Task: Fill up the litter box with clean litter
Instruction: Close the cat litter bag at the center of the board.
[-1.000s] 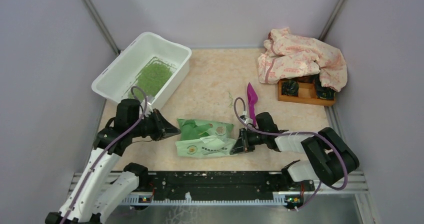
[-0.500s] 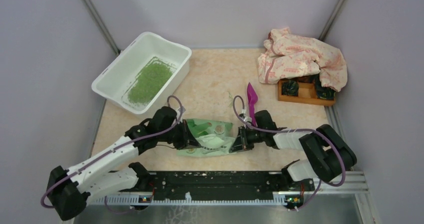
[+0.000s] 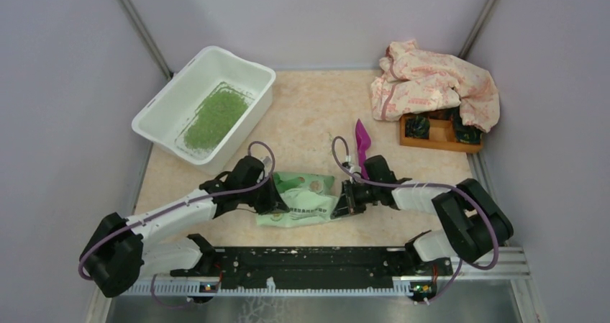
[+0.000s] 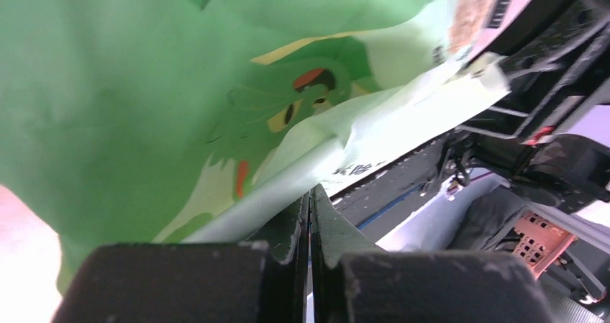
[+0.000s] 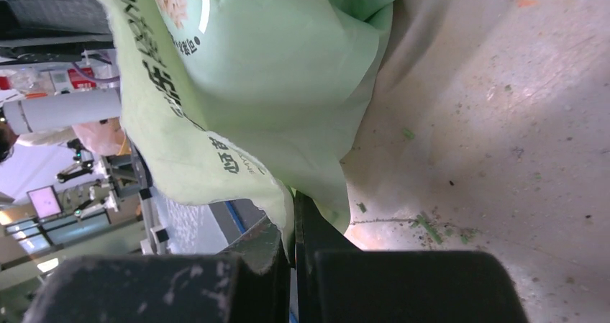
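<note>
The white litter box (image 3: 167,101) stands at the back left with a patch of clean litter (image 3: 214,118) on its floor. A light green litter bag (image 3: 306,199) lies crumpled between both arms near the front edge. My left gripper (image 3: 278,202) is shut at the bag's left end. In the left wrist view the bag (image 4: 144,85) fills the frame and its pale folded edge runs into my closed fingertips (image 4: 310,193). My right gripper (image 3: 340,206) is shut on the bag's right end. The right wrist view shows the bag's (image 5: 273,71) rim pinched between the fingers (image 5: 293,204).
A purple scoop (image 3: 362,143) lies on the table behind the right gripper. A pink patterned cloth (image 3: 431,84) partly covers an orange wooden tray (image 3: 437,134) at the back right. Loose green crumbs (image 5: 428,228) dot the tabletop. Grey walls close in on both sides.
My left arm came down to the bag's left end with its gripper already shut. The bag has bunched up between the two grippers. The right gripper held its grip.
</note>
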Controlling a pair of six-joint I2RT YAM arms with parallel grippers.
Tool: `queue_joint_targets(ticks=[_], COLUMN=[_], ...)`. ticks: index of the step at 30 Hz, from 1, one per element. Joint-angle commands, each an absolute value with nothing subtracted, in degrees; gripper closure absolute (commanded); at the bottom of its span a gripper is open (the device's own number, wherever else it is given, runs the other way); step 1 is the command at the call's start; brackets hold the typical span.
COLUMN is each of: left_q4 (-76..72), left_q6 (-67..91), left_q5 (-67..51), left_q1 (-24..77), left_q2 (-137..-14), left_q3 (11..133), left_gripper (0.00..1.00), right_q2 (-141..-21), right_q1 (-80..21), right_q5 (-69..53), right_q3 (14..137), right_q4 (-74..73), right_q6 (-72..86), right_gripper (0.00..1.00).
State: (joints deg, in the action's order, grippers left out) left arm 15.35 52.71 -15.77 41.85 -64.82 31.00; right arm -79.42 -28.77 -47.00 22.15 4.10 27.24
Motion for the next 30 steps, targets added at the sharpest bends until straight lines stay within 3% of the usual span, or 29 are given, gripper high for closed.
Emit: queue_joint_targets(ticks=[1, 12, 24, 30], left_q4=[13.13, 14.25, 14.24, 13.99], left_q6=[50.99, 54.65, 53.73, 53.38], left_q5=[-14.52, -15.33, -11.87, -13.48], left_q1=[41.22, 41.31, 41.23, 41.27], left_q2=[-64.02, -59.96, -64.58, -64.34], left_q3=[27.07, 18.24, 16.44, 17.39], left_gripper=[0.96, 0.96, 0.96, 0.97], right_q2=[-79.25, -80.75, -77.62, -81.54], right_q1=[-29.36, -29.36, -29.36, -30.54], right_q5=[-41.86, -35.77, -23.51, -23.63], right_q3=[25.07, 28.04, 32.55, 33.33], right_q4=[0.14, -5.25, -13.75, -14.14], right_q6=[23.22, 20.22, 17.11, 16.61], right_gripper=[1.00, 1.00, 0.96, 1.00])
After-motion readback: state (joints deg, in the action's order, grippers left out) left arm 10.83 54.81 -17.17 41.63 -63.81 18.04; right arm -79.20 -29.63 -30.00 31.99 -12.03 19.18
